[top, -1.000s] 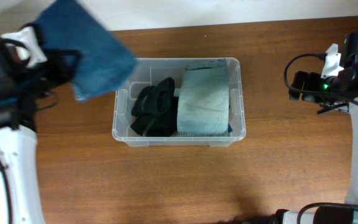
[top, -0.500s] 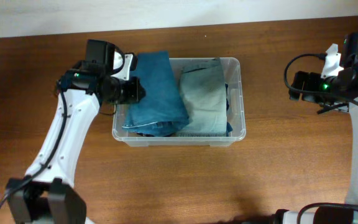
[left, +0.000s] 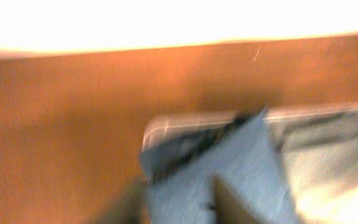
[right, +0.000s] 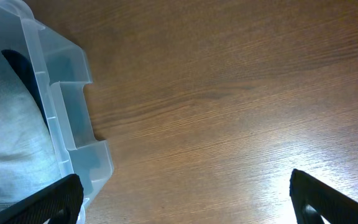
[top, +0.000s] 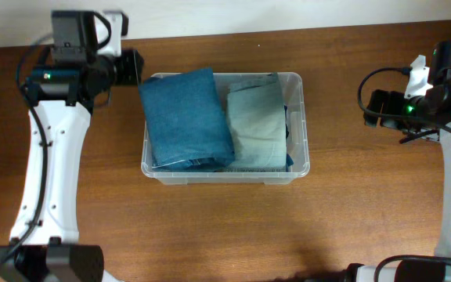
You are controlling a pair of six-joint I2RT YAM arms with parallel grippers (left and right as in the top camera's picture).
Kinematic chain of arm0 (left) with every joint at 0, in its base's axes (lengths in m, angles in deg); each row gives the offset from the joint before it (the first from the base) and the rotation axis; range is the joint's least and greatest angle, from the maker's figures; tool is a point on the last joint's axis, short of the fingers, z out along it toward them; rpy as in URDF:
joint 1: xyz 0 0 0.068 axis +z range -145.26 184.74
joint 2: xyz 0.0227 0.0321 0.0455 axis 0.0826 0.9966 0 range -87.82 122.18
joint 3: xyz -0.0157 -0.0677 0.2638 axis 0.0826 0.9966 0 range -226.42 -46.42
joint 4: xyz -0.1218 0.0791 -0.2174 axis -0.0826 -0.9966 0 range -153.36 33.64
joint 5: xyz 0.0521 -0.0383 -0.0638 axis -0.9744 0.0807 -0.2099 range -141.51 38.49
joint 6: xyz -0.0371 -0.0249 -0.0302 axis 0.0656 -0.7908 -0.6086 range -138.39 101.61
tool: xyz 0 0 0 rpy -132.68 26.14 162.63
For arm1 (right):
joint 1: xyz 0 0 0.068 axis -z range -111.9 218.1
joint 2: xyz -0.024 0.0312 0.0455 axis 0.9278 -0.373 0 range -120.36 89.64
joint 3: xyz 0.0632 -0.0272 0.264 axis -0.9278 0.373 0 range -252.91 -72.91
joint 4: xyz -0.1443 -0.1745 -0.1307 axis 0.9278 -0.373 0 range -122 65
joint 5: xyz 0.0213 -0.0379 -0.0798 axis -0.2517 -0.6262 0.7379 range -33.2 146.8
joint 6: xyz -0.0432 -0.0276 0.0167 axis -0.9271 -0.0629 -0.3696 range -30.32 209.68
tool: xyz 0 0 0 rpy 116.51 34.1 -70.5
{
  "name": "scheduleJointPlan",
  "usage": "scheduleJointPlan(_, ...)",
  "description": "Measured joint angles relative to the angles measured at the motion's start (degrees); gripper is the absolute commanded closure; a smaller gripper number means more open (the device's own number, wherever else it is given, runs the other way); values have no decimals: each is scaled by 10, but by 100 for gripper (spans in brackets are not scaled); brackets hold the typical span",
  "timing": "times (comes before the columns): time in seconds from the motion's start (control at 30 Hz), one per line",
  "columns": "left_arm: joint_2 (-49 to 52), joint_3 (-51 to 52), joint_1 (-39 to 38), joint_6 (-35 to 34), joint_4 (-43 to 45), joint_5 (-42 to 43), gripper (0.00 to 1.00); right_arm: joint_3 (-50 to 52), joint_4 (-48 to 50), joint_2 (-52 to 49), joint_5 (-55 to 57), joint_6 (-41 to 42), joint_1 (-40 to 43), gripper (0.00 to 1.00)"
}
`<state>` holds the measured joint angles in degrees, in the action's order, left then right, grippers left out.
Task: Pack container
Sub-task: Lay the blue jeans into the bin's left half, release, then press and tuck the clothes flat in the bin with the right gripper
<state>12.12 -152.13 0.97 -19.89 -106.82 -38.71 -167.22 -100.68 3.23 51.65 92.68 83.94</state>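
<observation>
"So, where is the container (top: 302,160) sitting?"

"It is resting on the wooden worktop (top: 225,227) between the two pincers. Its far left corner is lying just beside the left pincer (top: 130,67), and its right wall is lying well apart from the right pincer (top: 376,108)."

"What is it looking like?"

"Clear plastic, rectangular, with rounded corners and a rolled rim. A dark blue cloth (top: 186,117), matt and folded flat, is filling the half nearer the left pincer and reaching up to the rim at that corner. A pale green-grey cloth (top: 258,125), folded too, is lying against it in the half nearer the right pincer."

"And how are the pincers standing?"

"The right one is gaping wide and gripping nothing, with bare wood grain showing between its black fingers (right: 48,199). The left wrist view is coming out too blurred, so I cannot tell whether the left one is open or closed."

"Is there room for moving?"

"Bare worktop is running all round the container, widest toward the right pincer and along the side nearest the robot."
</observation>
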Motion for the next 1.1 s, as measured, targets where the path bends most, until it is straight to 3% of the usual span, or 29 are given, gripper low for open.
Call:
scheduleJointPlan(0.2, 5, -15, -50, 2, 25, 0, 96, 0, 0, 0, 0, 0, 0, 2)
scheduleJointPlan(0.33, 70, -15, -79, 2, 22, 0, 97, 0, 0, 0, 0, 0, 0, 2)
scheduleJointPlan(0.53, 247, -19, -103, -13, -7, 20, 99, 0, 0, 0, 0, 0, 0, 2)
scheduleJointPlan(0.77, 286, -26, -129, -10, -49, 47, 99, 0, 0, 0, 0, 0, 0, 2)
scheduleJointPlan(1.0, 269, -60, -117, -4, -64, 36, 83, 0, 0, 0, -22, -15, 0, 0)
scheduleJointPlan(1.1, 214, -76, -89, -2, -68, 33, 74, 0, -1, 0, -50, -37, -9, 15)
